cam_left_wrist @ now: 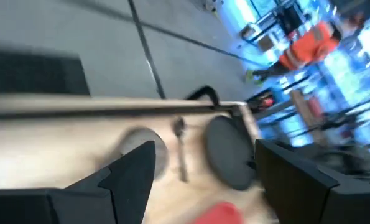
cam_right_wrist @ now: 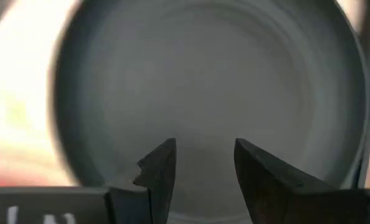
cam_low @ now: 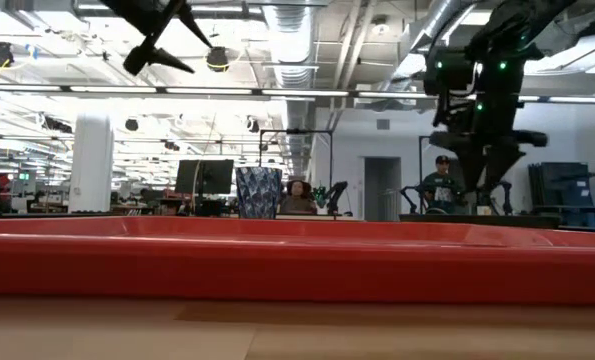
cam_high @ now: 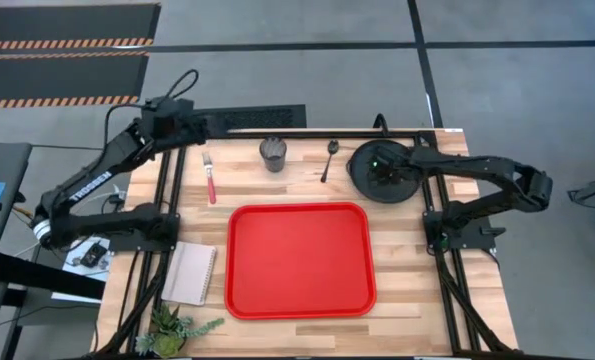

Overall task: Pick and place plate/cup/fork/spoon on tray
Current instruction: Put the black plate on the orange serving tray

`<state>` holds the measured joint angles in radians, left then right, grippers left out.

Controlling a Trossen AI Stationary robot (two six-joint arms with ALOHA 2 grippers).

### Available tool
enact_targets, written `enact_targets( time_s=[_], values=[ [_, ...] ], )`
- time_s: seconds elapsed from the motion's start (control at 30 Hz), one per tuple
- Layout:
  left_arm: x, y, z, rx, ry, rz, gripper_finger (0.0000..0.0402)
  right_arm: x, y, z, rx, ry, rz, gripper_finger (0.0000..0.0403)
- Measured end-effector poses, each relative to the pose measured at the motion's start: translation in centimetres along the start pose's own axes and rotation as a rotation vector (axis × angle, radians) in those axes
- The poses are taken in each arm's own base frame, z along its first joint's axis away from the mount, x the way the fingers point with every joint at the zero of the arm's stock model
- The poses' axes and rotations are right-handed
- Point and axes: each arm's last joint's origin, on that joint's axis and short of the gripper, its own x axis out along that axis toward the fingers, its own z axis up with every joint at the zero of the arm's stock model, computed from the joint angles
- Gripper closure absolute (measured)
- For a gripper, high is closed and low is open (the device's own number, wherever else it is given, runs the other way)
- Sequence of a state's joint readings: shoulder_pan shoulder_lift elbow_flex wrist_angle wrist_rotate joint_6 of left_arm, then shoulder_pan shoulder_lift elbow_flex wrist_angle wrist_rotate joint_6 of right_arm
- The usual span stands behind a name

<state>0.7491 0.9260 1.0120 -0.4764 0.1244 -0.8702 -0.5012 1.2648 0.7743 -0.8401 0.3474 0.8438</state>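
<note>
The black plate (cam_high: pixel 382 172) lies flat on the table at the far right, beyond the red tray (cam_high: pixel 299 260). My right gripper (cam_high: pixel 385 170) hangs over the plate's middle, fingers pointing down and open; the plate (cam_right_wrist: pixel 209 74) fills its wrist view, and the low view shows the fingertips (cam_low: pixel 485 195) well above the table. The cup (cam_high: pixel 273 153) stands upright at the far middle. The dark spoon (cam_high: pixel 329 160) lies between cup and plate. The red-handled fork (cam_high: pixel 209 178) lies left of the cup. My left gripper (cam_high: pixel 192 125) is open and raised high at the far left corner.
A white notepad (cam_high: pixel 190 273) and a small green plant (cam_high: pixel 172 330) lie at the near left. Black frame rails run along the table's left, right and far edges. A person (cam_low: pixel 440 180) stands in the room behind.
</note>
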Motion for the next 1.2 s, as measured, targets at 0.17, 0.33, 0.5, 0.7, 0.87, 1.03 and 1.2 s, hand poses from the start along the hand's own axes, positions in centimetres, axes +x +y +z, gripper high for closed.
enact_targets(
  time_s=[0.17,0.33,0.5,0.7,0.87,1.03,1.2],
  values=[
    [1.2,0.4,1.0,-0.183,0.038,-0.105,0.0141,0.9,-2.6,0.0,0.171,0.14,-0.149,0.0226],
    [2.7,0.6,2.2,-0.233,0.025,-0.162,0.0141,1.2,-4.7,0.4,0.311,0.239,-0.24,0.0229],
    [4.1,1.9,3.5,-0.24,0.049,-0.183,0.0141,1.5,-5.5,0.8,0.49,0.293,-0.221,0.0209],
    [5.5,4.1,4.9,-0.294,0.115,-0.189,0.0141,1.6,-5.8,0.3,0.638,0.342,-0.319,0.0178],
    [6.2,5.3,5.7,-0.322,0.119,-0.174,0.014,2.4,-5.5,0.3,0.696,0.357,-0.371,0.0178],
    [6.4,5.6,6.1,-0.331,0.111,-0.195,0.014,4.4,-5.0,-0.1,0.686,0.409,-0.408,0.019],
    [6.4,5.4,6.2,-0.335,0.112,-0.21,0.014,7.1,-5.0,-2.5,0.742,0.539,-0.414,0.0198]
  ],
)
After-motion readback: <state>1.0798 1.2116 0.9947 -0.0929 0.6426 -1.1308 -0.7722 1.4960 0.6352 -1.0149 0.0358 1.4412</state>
